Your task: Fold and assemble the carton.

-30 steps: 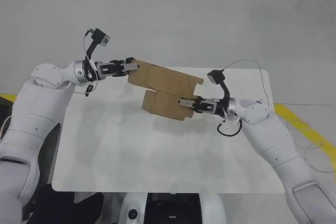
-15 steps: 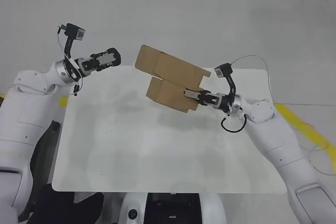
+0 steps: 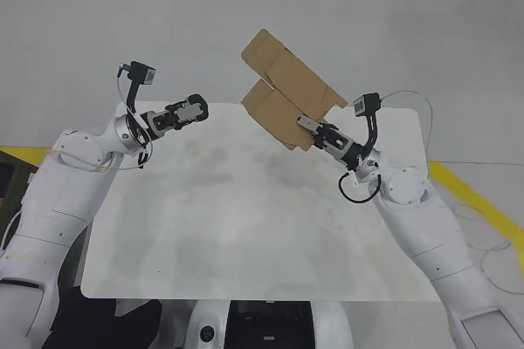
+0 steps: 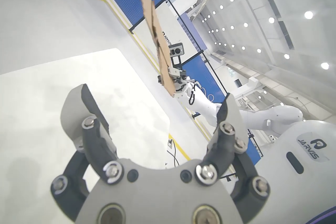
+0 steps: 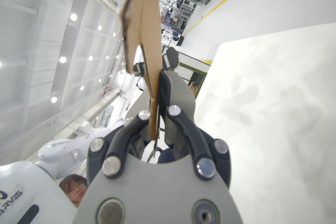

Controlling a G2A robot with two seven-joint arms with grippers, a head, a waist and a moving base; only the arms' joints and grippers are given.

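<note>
Aloft at one o'clock, the right hand [image 3: 307, 125] grasps the carton [image 3: 290, 83]; left hand [image 3: 198, 108] released at eleven o'clock by the tabletop [image 3: 244, 227] edge.

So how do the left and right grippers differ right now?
The left gripper is open and empty; the right gripper is shut on the flattened carton. The left gripper sits by the table's far left corner; the right gripper is by the far right corner and holds the carton up in the air, clear of the table. Both have the same two-finger build with dark pads.
</note>
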